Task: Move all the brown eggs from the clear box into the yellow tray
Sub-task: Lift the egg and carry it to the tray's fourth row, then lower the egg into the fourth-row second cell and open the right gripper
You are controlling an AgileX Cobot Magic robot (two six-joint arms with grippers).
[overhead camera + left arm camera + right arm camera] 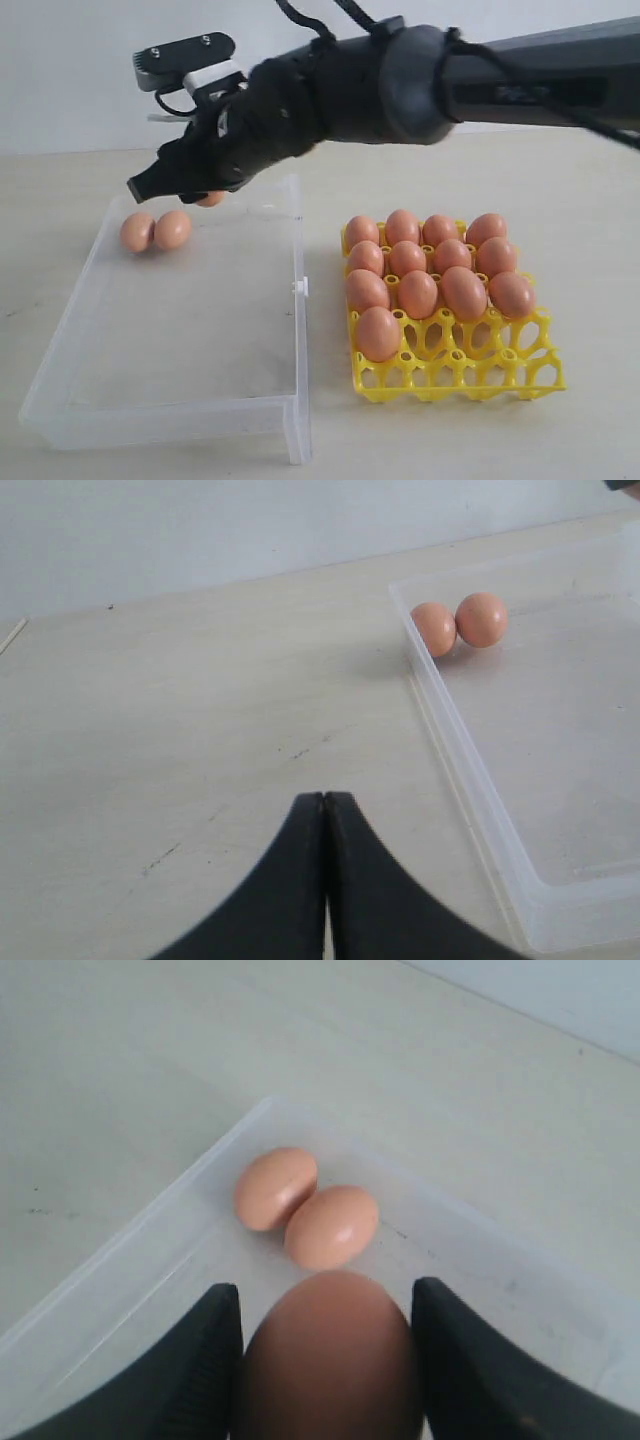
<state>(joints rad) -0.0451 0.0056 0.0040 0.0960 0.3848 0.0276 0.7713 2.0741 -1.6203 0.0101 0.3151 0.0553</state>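
Two brown eggs (137, 232) (172, 229) lie touching in the far left corner of the clear box (200, 330). My right gripper (190, 190) reaches across above that far end, shut on a third brown egg (211, 199). In the right wrist view this egg (328, 1360) fills the gap between the fingers (210, 1360), above the pair (275, 1188) (331, 1226). The yellow tray (470, 375) on the right holds several brown eggs (417, 293); its front row is bare. My left gripper (325, 800) is shut with nothing in it, over the table beside the box (560, 740).
The box's small side clip (298, 287) faces the tray across a narrow strip of table. A pale wall stands behind the table. My right arm (480, 85) spans the scene above the tray's far side.
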